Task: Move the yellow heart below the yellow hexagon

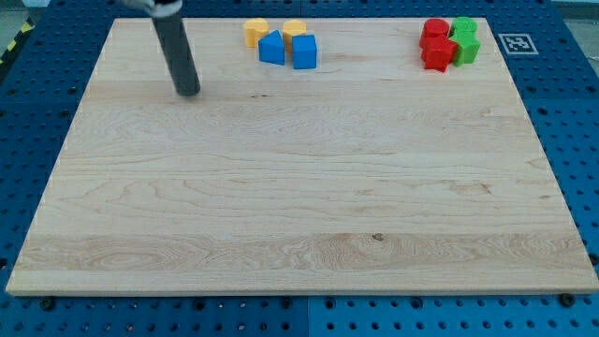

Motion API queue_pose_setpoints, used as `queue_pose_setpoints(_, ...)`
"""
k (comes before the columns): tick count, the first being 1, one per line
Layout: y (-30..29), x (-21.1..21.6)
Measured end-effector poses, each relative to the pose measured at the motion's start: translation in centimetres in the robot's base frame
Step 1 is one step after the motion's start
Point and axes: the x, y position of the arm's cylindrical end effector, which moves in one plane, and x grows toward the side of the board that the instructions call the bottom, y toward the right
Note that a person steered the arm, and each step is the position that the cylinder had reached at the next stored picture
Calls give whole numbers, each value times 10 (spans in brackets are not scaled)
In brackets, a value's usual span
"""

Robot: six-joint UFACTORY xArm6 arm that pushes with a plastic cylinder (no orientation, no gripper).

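Note:
Two yellow blocks lie near the view's top edge of the wooden board (299, 187). One yellow block (255, 31) is on the left and the other yellow block (295, 29) is on the right; I cannot tell which is the heart and which the hexagon. A blue block (271, 47) and a blue cube (304, 51) sit just below them, touching them. My tip (189, 92) rests on the board to the left of this cluster and a little lower, apart from all blocks.
At the top right, two red blocks (434, 29) (436, 52) and two green blocks (464, 27) (467, 49) form a tight cluster. A black-and-white marker (514, 42) is beside the board's top right corner. The board lies on a blue perforated table.

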Motion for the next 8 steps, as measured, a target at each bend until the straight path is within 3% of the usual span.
queue_pose_setpoints(2,-11,-101)
queue_pose_setpoints(3,30,-122)
queue_pose_setpoints(5,143,-57)
queue_pose_setpoints(6,170,-30)
queue_pose_setpoints(8,178,-25)
